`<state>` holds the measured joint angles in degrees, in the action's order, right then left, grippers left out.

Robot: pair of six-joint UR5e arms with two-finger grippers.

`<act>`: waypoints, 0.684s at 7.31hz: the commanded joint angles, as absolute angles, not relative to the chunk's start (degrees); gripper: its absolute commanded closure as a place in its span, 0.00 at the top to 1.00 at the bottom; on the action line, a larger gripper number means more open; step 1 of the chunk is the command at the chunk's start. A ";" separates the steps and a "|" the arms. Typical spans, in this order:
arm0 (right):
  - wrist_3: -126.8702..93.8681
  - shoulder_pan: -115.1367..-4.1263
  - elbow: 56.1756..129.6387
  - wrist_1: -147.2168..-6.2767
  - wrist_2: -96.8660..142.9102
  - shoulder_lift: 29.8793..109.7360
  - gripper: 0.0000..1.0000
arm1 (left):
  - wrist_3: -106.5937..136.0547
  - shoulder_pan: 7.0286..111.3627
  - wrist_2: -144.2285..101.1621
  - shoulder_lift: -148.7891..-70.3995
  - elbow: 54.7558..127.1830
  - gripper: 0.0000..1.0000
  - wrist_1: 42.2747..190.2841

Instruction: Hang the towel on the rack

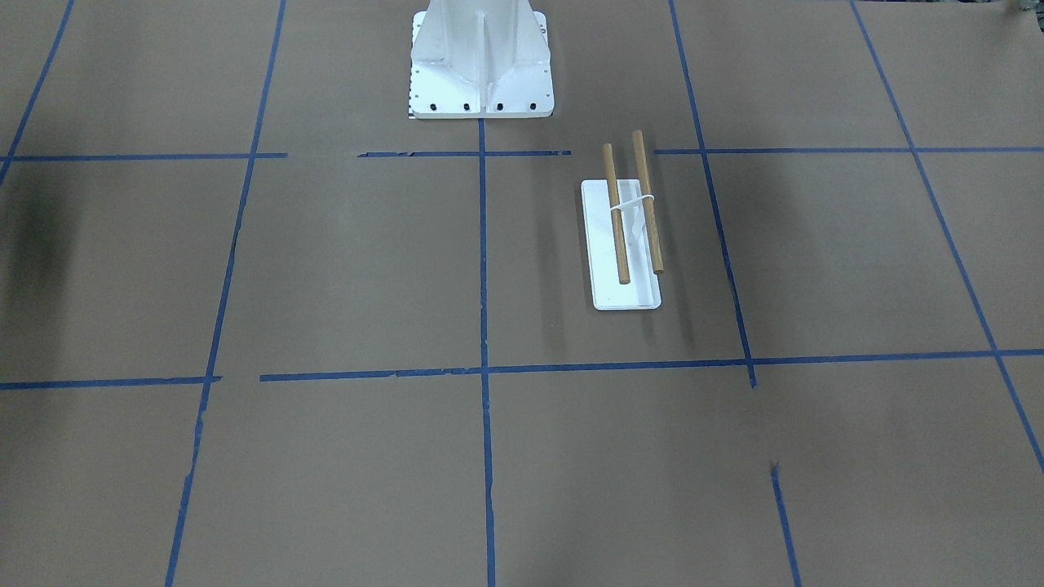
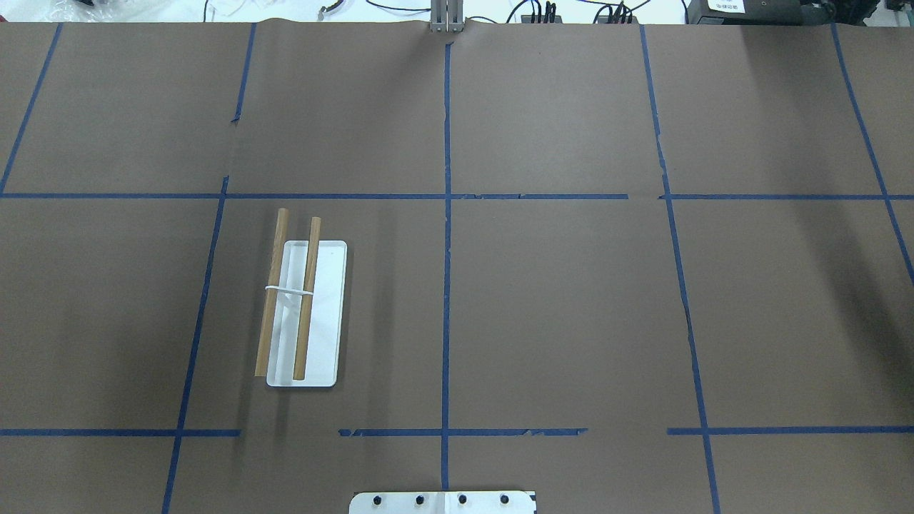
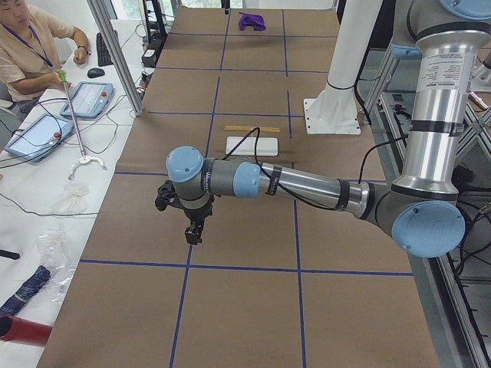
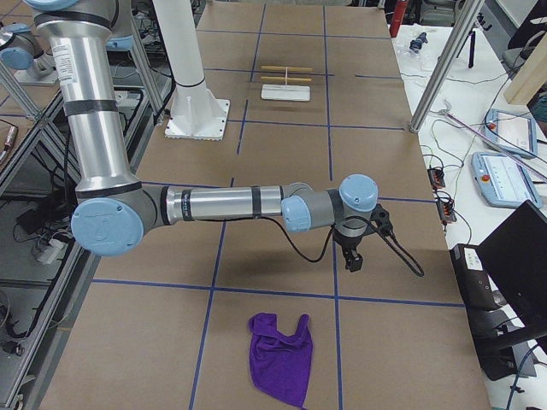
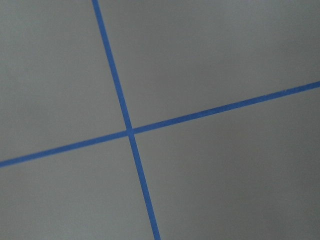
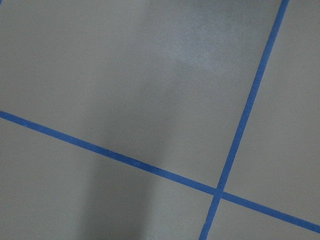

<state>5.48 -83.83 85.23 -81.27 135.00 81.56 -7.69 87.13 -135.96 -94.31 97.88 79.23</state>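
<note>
The rack (image 1: 617, 216) has two light-brown dowels on a white base and stands on the brown table; it also shows in the overhead view (image 2: 307, 300) and both side views (image 3: 253, 143) (image 4: 285, 92). The purple towel (image 4: 280, 357) lies crumpled on the table at the robot's right end, small and far in the left side view (image 3: 252, 21). My left gripper (image 3: 193, 234) hangs above the table, nearer than the rack. My right gripper (image 4: 352, 260) hangs just beyond the towel, apart from it. I cannot tell if either is open. Both wrist views show only brown paper and blue tape.
The large white bolted pedestal (image 1: 479, 65) stands beside the rack (image 4: 198, 111). An operator (image 3: 31, 46) sits at a side bench with control pendants (image 3: 86, 98). Metal frame posts (image 3: 115, 54) (image 4: 444, 64) stand at the table's far edge.
</note>
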 commanded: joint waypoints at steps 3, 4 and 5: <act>5.36 -83.33 90.95 -87.98 135.62 85.32 1.00 | -10.11 87.37 -135.79 -94.75 99.94 1.00 78.66; 5.01 -83.32 91.23 -87.80 135.44 87.08 1.00 | -9.93 87.28 -135.88 -94.75 99.32 1.00 78.58; 5.53 -83.41 89.84 -87.37 136.66 89.10 1.00 | -10.37 87.19 -135.97 -95.53 97.92 1.00 78.92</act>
<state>5.25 -83.45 90.50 -87.66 135.78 86.65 -10.04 87.30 -135.87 -94.96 99.22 78.62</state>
